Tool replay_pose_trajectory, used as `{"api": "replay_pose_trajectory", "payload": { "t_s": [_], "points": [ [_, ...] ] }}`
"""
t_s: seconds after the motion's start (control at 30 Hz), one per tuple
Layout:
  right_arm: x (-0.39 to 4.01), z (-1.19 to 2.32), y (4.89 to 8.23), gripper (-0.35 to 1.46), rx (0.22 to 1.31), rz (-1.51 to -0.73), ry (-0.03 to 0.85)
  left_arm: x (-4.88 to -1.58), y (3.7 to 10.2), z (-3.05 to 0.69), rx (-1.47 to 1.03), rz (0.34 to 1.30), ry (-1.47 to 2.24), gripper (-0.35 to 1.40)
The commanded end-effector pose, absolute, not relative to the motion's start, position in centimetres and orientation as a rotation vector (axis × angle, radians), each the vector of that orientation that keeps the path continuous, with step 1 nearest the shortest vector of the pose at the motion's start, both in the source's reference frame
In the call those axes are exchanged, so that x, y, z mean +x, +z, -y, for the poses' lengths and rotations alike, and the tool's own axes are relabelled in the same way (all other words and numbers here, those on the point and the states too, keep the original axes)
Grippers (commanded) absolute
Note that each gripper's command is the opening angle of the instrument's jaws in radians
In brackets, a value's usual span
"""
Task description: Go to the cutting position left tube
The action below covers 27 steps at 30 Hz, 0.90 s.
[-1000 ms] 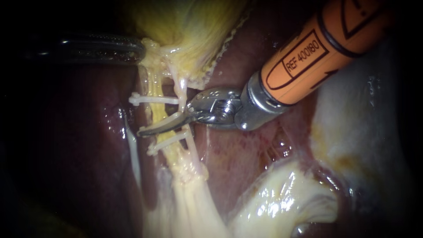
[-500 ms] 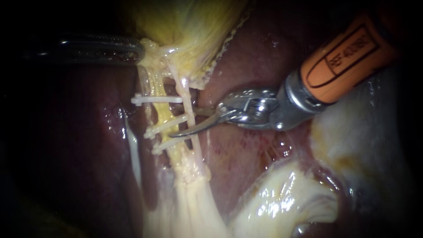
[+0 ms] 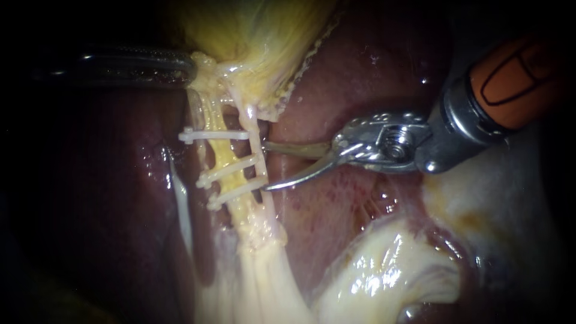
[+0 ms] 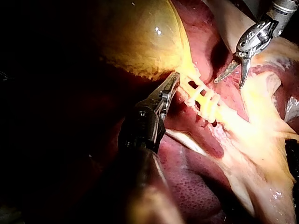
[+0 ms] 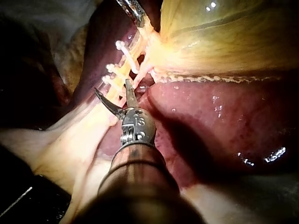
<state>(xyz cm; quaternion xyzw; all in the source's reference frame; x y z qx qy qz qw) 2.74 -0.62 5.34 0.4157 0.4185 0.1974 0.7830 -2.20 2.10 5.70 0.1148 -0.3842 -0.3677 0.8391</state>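
Blades apart beside the clipped tubes – the left tube is not between them.

The orange-sleeved, steel-tipped right instrument (image 3: pixel 265 166) comes in from the upper right, its two curved blades standing open in a narrow V; the tips sit at a thin pale strand (image 3: pixel 258 150), one above and one below the middle of three white plastic clips (image 3: pixel 231 171); the yellowish ribbon-like left tube (image 3: pixel 223 157) lies just past that strand, crossed by the same clips, clear of the blades; the dark slender left instrument (image 3: pixel 191 66) reaches in from the left – jaws clamped on the pale neck of the glossy yellow gallbladder (image 3: pixel 258 36); wet dark-red liver (image 3: pixel 336 228) lies under it all.
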Motion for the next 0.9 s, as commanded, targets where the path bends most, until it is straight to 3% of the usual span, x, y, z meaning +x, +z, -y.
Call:
{"api": "replay_pose_trajectory", "payload": {
  "t_s": [0.03,0.4,0.9],
  "points": [
    [2.77,0.64,5.38,1.21,0.895,-0.903,0.427,-2.2,5.7,-2.1,0.242,0.812,-0.778,-0.35],
    [2.91,0.7,5.76,1.21,0.903,-0.89,0.444,-2.2,5.71,-2.09,0.242,0.812,-0.778,-0.35],
    [3.05,0.53,6.06,1.21,0.927,-0.909,0.453,-2.2,5.71,-2.08,0.241,0.812,-0.778,-0.35]
  ]
}}
